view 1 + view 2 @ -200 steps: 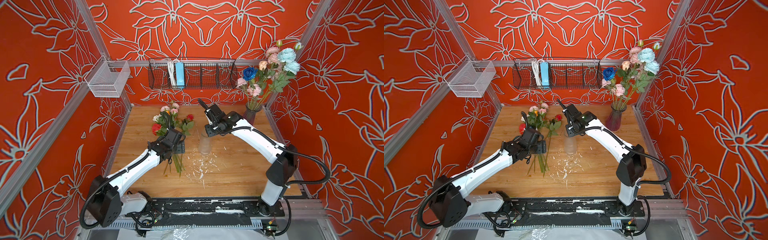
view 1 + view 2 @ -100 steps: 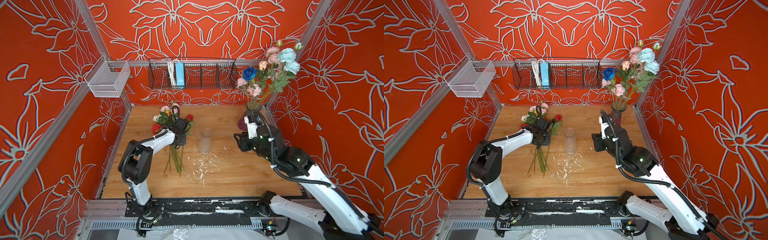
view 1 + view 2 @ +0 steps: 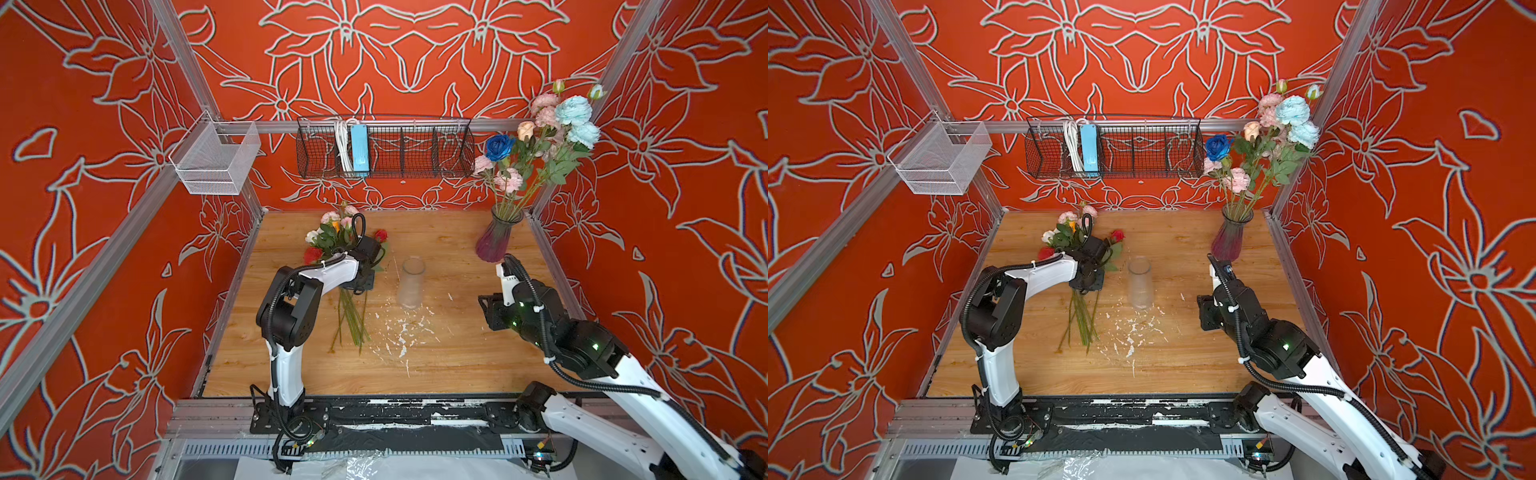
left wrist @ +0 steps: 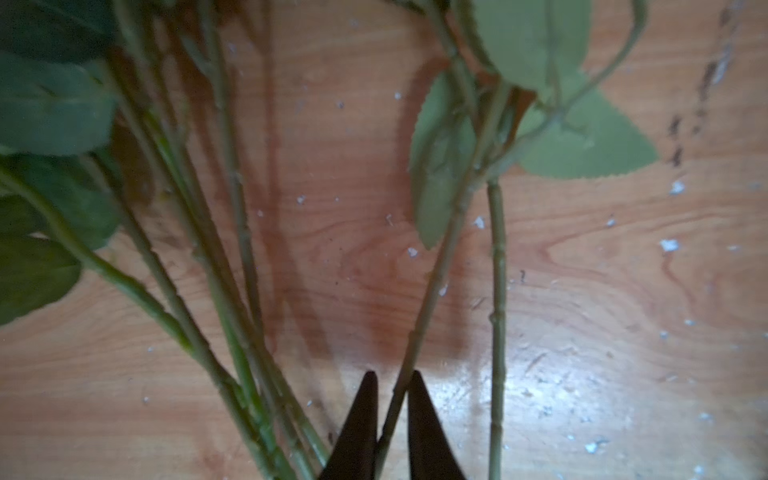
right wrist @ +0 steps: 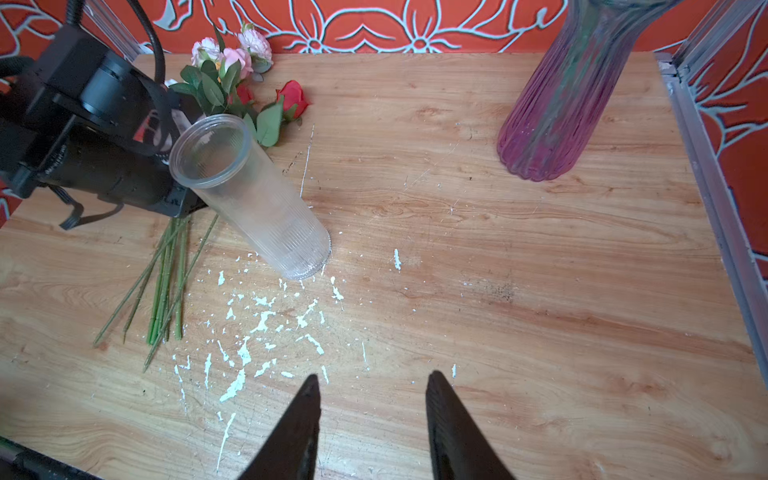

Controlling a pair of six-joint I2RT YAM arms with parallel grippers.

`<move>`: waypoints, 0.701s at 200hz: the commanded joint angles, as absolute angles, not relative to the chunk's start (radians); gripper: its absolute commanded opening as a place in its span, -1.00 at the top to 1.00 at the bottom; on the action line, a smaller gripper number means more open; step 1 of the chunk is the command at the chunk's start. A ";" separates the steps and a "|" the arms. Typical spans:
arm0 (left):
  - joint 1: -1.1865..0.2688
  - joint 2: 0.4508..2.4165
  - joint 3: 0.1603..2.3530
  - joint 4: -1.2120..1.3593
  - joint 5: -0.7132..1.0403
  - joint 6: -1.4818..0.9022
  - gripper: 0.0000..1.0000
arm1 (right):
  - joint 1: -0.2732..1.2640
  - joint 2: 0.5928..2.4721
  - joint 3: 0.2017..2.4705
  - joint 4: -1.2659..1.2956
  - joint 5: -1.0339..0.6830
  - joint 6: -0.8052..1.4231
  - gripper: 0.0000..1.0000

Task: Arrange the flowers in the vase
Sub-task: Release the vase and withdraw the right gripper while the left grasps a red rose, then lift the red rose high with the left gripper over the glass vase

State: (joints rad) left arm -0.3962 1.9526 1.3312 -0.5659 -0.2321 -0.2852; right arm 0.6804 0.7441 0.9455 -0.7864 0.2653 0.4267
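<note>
Over at the left wall hangs a white mesh basket (image 3: pixel 216 160), and along the back wall a black wire basket (image 3: pixel 415 147) holds a blue power strip (image 3: pixel 359 145) with a coiled white cord. Below them, on the left half of the wooden surface (image 3: pixel 457 357), the loose flowers (image 3: pixel 336 239) lie in a bunch: pink, white and red heads toward the back wall, green stems fanning toward the front edge. The left arm bends down over this bunch, and its wrist view shows the left fingers (image 4: pixel 365 403) drawn in until only a narrow slit separates them, pinching a single stem (image 4: pixel 440 266) that runs up between the tips; the other stems lie free to either side of it. Just right of the bunch, near the middle of the surface, stands a clear ribbed vase (image 3: pixel 411 282), upright and empty, with white flecks (image 3: pixel 399 332) scattered in front of it. Further right, the right fingers (image 5: pixel 305 411) hang above bare wood with a wide gap between them and nothing in it. At the back right corner the purple vase (image 3: pixel 494 243) stands upright with a bouquet (image 3: pixel 540 137) in it: pale pink, light blue, dark blue and peach blooms leaning toward the corner post.
</note>
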 commanded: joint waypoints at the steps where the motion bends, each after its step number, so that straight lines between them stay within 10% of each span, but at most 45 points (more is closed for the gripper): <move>1: -0.391 1.956 1.340 -0.607 -0.220 -0.291 0.84 | 0.681 0.746 0.934 -0.765 0.297 0.428 0.14; 140: -0.402 1.334 1.185 -0.595 0.039 -0.384 1.00 | 0.681 0.703 0.803 -0.560 0.197 0.489 0.14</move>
State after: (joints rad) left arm -0.3985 1.4136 1.2419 -0.6167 -0.0517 -0.3576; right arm 0.6804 0.7250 0.8383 -0.6312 0.2260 0.4530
